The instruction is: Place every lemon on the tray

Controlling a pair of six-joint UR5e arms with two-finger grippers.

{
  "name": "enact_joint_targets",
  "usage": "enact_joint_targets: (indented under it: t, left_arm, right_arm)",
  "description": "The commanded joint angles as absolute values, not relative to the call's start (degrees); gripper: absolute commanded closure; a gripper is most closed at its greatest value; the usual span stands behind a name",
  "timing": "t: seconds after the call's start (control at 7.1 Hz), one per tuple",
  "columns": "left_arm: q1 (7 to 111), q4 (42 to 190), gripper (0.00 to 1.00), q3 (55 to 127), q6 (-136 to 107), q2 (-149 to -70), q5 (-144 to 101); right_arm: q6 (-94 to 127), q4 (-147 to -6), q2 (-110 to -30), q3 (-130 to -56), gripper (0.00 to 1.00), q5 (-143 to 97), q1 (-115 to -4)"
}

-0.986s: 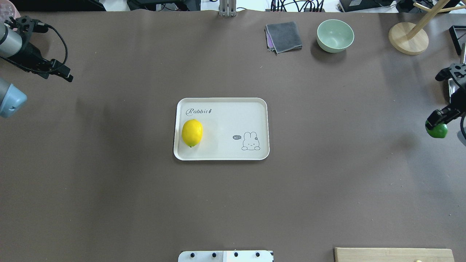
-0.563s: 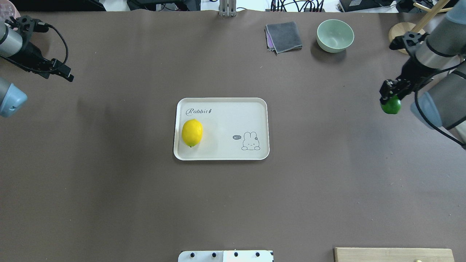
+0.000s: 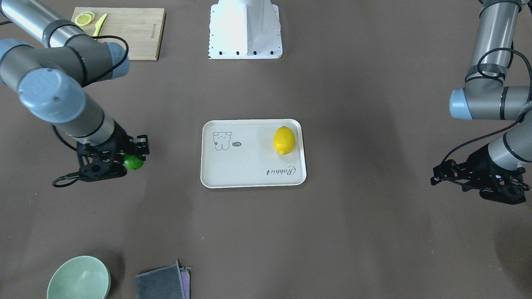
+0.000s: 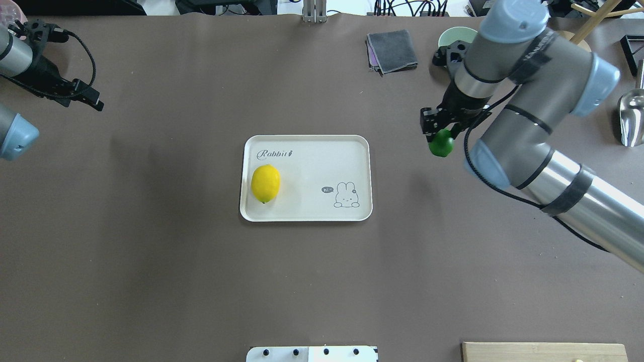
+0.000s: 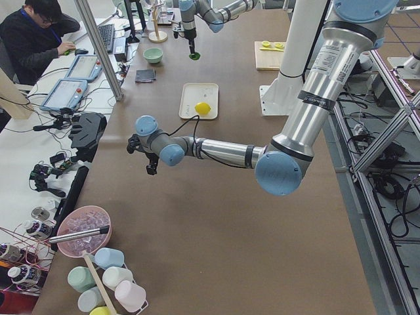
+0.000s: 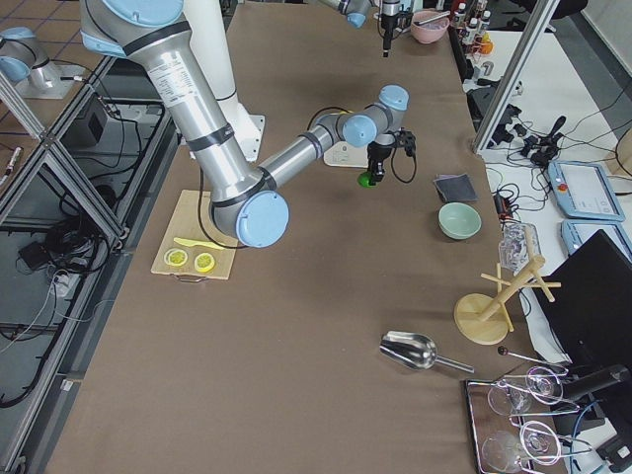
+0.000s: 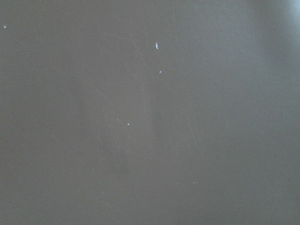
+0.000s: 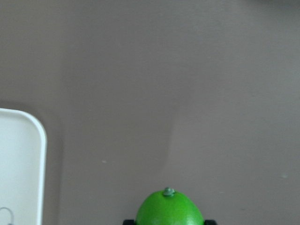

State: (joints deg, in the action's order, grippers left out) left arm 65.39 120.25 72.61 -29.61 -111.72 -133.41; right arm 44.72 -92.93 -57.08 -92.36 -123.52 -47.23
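right gripper (image 4: pixel 437 137) pinched on green lemon (image 4: pixel 441 145), stem end poking out front | tray (image 4: pixel 307 146) beside it, not underneath | yellow lemon (image 4: pixel 265 183) on tray's far end | glossy, firm, rounded, likely slippery: hold its waist | left gripper (image 4: pixel 85 98): opening unclear

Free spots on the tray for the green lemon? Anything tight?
The tray is bare from the yellow lemon across to the rim nearest the right gripper, bar the printed rabbit drawing. Crowded only at the yellow lemon's end. Bare table lies between the held green lemon and the tray.
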Motion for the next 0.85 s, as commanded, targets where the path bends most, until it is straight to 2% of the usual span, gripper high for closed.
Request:
enact_joint_targets:
  t: [0.0,0.14,0.56,0.7]
  left_arm:
    - [65.39,120.24,0.02,72.77,-29.71,-111.62,-133.42]
    - [65.39,120.32,0.02,72.77,-30.14,-111.53,-133.50]
    - [65.39,120.41,0.02,72.95,-30.85,-111.53,-133.59]
    - [65.30,120.67,0.02,72.95,-31.81,-111.53,-133.59]
  right_arm:
    - [53.58,-92.73,-48.65,-87.14,1.00,-119.28,-40.02]
    - [55.18,-92.55,-45.91,-84.58,1.00,-119.18,-38.86]
    - [56.60,-89.85,-44.65,-81.93,1.00,-117.61,-36.13]
    - [57.56,-83.65,-44.65,-78.35,0.31,-117.51,-35.78]
